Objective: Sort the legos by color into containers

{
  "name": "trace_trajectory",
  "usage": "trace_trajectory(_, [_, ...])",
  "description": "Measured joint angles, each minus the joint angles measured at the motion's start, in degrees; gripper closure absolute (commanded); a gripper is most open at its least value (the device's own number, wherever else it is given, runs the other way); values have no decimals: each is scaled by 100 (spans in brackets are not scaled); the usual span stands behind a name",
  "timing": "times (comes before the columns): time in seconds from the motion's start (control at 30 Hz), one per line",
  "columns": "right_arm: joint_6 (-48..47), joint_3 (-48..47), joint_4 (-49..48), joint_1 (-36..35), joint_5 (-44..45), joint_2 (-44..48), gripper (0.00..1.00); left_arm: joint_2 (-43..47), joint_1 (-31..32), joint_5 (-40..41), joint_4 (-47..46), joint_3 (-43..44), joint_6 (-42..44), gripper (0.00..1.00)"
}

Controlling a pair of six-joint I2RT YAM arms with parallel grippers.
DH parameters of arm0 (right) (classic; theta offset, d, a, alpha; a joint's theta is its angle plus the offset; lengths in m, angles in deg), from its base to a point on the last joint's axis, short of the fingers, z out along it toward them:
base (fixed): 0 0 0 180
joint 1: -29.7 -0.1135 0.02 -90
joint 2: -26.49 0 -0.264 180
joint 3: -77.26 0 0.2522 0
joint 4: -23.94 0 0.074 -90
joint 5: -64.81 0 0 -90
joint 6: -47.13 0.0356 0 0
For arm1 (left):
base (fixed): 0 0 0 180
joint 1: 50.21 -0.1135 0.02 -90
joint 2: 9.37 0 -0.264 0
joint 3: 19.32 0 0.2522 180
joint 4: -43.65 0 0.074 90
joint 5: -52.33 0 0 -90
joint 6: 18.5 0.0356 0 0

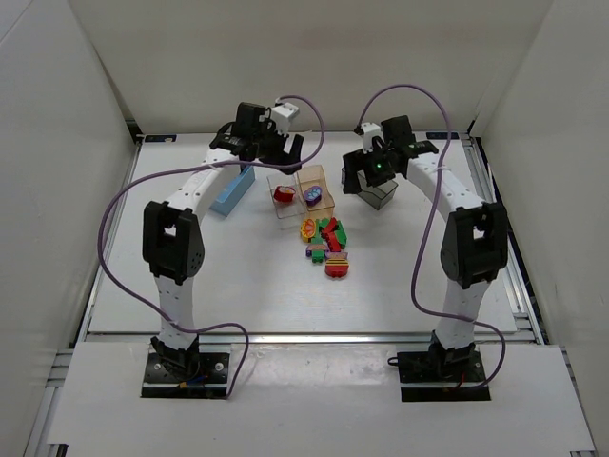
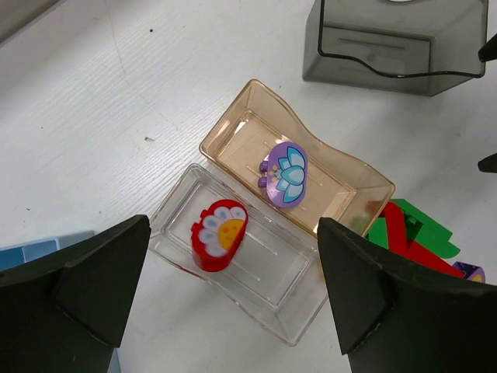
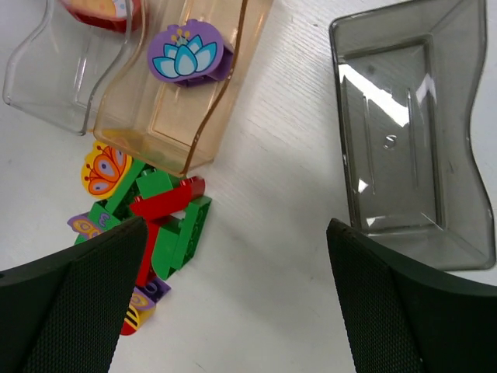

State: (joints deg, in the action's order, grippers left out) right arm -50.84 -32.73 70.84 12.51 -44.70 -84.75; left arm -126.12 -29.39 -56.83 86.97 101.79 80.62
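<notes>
Nearest the arm bases, the loose legos (image 1: 326,246) lie in a heap on the table (image 1: 190,286), with green, red, orange and purple pieces touching one another. Just beyond them the clear bin (image 2: 287,311) holds one red brick (image 2: 220,233). The peach bin (image 2: 233,136), pressed against its side, holds one purple brick (image 2: 285,172). The grey bin (image 3: 404,124) sits apart to the right and the blue bin (image 1: 235,190) to the left. The left claw (image 1: 283,152) hangs released above the clear bin, fingers spread wide. The right claw (image 1: 369,179) is likewise released, near the grey bin.
</notes>
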Motion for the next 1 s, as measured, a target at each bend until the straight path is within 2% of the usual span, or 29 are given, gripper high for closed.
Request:
trace_trajectory(0.2, [-153, 293, -22, 179, -81, 310, 1, 302, -11, 118, 4, -343, -125, 3])
trace_trajectory(0.37, [-741, 887, 4, 236, -682, 791, 6, 890, -201, 208, 35, -684, -706, 1])
trace_trajectory(0.5, [-1891, 1593, 391, 68, -1364, 1377, 14, 1696, -566, 313, 92, -1071, -1014, 1])
trace_trajectory(0.7, [-3709, 2761, 911, -446, -1904, 2208, 15, 2804, -826, 378, 291, -1633, -988, 1])
trace_trajectory(0.83, [-4634, 3392, 981, -577, -1928, 2465, 15, 3029, -824, -94, 564, -1941, -673, 1])
trace_trajectory(1.0, [-5692, 3528, 1174, -564, -1836, 2476, 14, 3040, -634, -855, 1139, -2529, -190, 5])
